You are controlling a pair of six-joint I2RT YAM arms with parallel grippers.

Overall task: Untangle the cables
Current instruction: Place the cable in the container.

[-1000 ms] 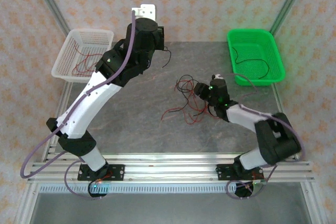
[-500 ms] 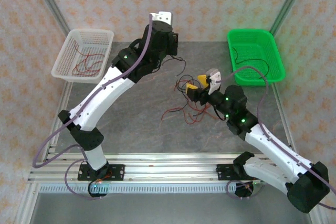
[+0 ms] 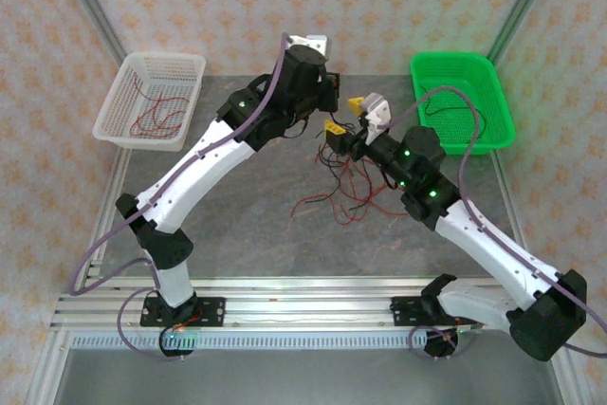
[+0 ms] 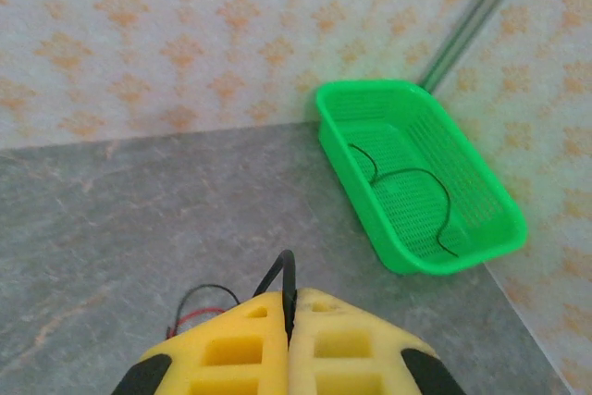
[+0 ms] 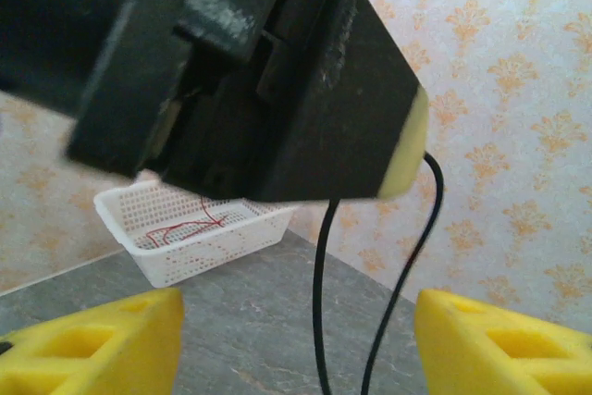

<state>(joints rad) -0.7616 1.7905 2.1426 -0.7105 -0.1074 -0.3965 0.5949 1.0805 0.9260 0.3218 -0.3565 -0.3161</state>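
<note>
Top external view, left to right: a white basket [image 3: 109, 113] sits at ten o'clock on the table [image 3: 266, 234] with red cables [image 3: 156, 118] in it. The left gripper [image 3: 325, 100] is up near twelve o'clock. The right gripper [image 3: 344, 117] is just beside it at about its four o'clock, with its yellow fingers [image 3: 334, 128] spread apart. The loose tangle of red and black cables [image 3: 346, 187] lies on the table at six o'clock from both grippers. A green basket [image 3: 450, 61] stands at two o'clock. The wires here are too thin to tell what either gripper holds.

The left wrist view settles that for the left gripper. Its two yellow pads [image 4: 231, 349] are pressed flat together, with a black cable [image 4: 282, 273] pinched in the seam and poking out at twelve o'clock as a narrow loop. A black-and-red curl shows on the table at about ten o'clock of the pads. At two o'clock, a separate black strand [image 4: 407, 178] lies inside the green basket.

The right wrist view shows the right gripper's own fingers at five and seven o'clock, wide open and holding nothing. The left gripper hangs at twelve o'clock above the gap. From its yellow tip the black cable drops in two strands through that gap, touching neither finger. The white basket sits behind at eight o'clock.
</note>
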